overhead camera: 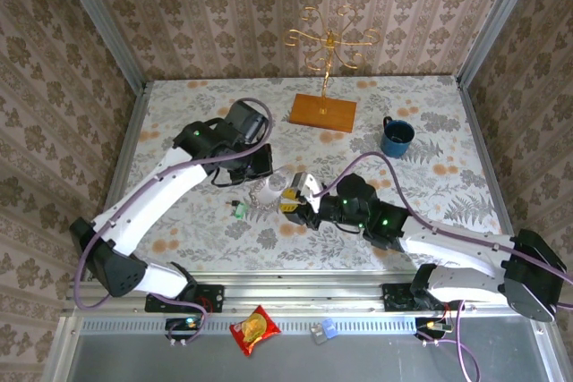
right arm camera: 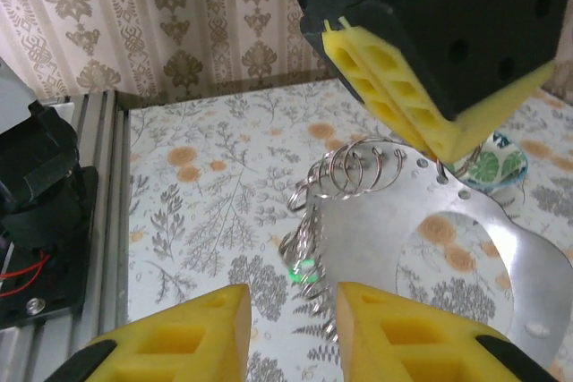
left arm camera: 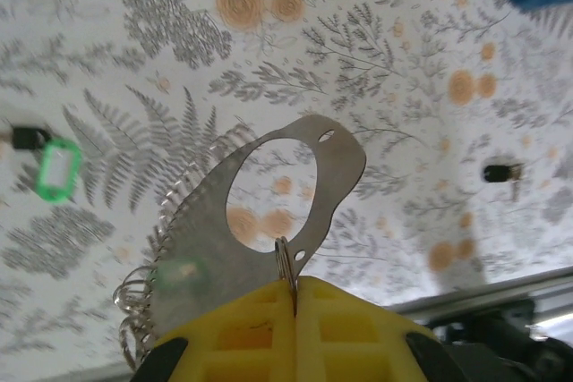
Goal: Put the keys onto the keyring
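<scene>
Your left gripper [left arm camera: 294, 285] is pinching its yellow pads [left arm camera: 242, 328] tight on the small metal ring of the keyring [left arm camera: 201, 239]. The flat grey plate is fanning up toward 12 o'clock from the pads, with the flowered table [left arm camera: 376, 60] showing through its oval hole. A coil of wire rings [left arm camera: 134, 297] is hanging off the plate's edge at 8 o'clock. The green key [left arm camera: 58, 169] is lying on the table at 9 o'clock of the plate, well apart, and a second key [left arm camera: 501, 172] is lying at 3 o'clock. Your right gripper [right arm camera: 293, 315] is standing with its fingers [right arm camera: 179, 328] narrowly apart, gripping nothing, and the coil is dangling just above the gap. From above, the blue cup [overhead camera: 397, 137] is sitting at 2 o'clock of both grippers, and the gold wire stand [overhead camera: 327, 42] at 12.
</scene>
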